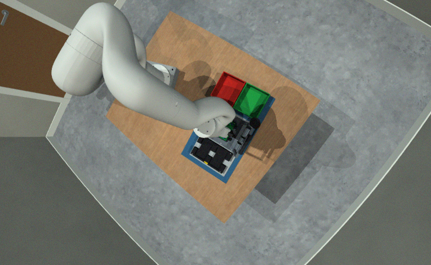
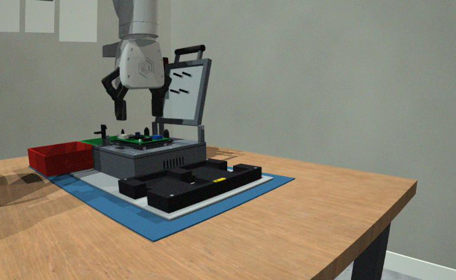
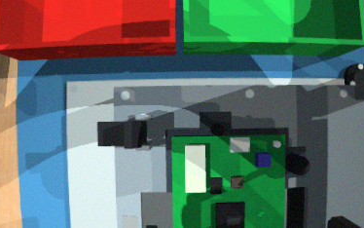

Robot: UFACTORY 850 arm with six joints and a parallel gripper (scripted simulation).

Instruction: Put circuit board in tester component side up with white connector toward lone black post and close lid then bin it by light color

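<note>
The green circuit board [image 2: 142, 137] lies flat on top of the grey tester [image 2: 149, 154], component side up. In the wrist view the board [image 3: 229, 182] shows its white connector [image 3: 195, 168] on its left side. My gripper [image 2: 138, 112] is open and empty, hovering a short way above the board. The tester's lid [image 2: 185, 92] stands open and upright behind the gripper, with a black handle on top. The black tray [image 2: 191, 182] in front of the tester holds no board. The red bin [image 2: 59, 156] and the green bin [image 3: 273, 24] stand behind the tester.
A blue mat [image 2: 160, 205] lies under the tester and tray on the wooden table. A small black post [image 2: 103, 133] stands at the tester's left edge. The table's right edge [image 2: 379, 222] is near.
</note>
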